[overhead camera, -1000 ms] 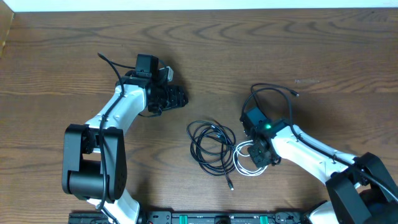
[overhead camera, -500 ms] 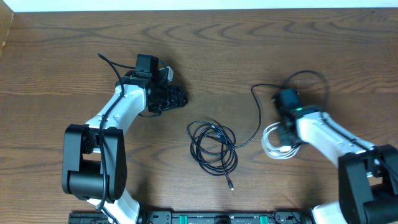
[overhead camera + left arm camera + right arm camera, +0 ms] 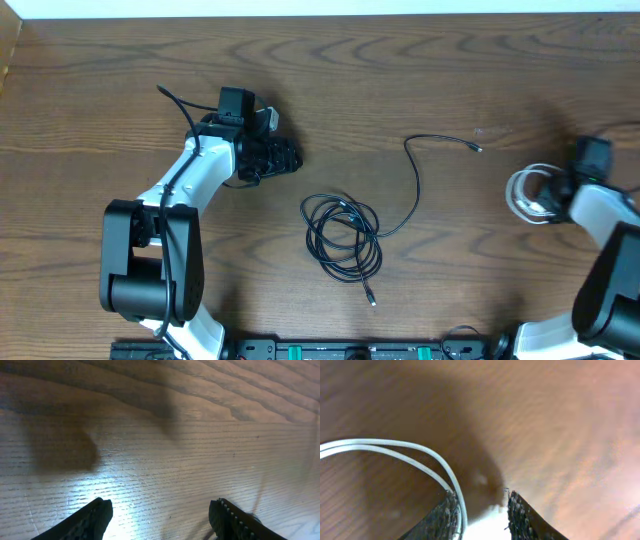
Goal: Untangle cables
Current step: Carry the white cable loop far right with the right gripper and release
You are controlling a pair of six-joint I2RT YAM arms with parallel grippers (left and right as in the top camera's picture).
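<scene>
One white cable point(image 3: 512, 190) at the right gripper point(image 3: 482, 497) (black cable point(image 3: 315, 240) mid-table)

In the right wrist view, which is blurred, the white cable point(image 3: 350, 444) leaves by the left edge. It then drops out of frame beside one finger point(image 3: 445, 515), and the right claw point(image 3: 481, 510) is moving it along. Overhead, the right arm point(image 3: 600, 208) runs off the right edge. The black cable's point(image 3: 345, 235) plug ends are both visible overhead.
</scene>
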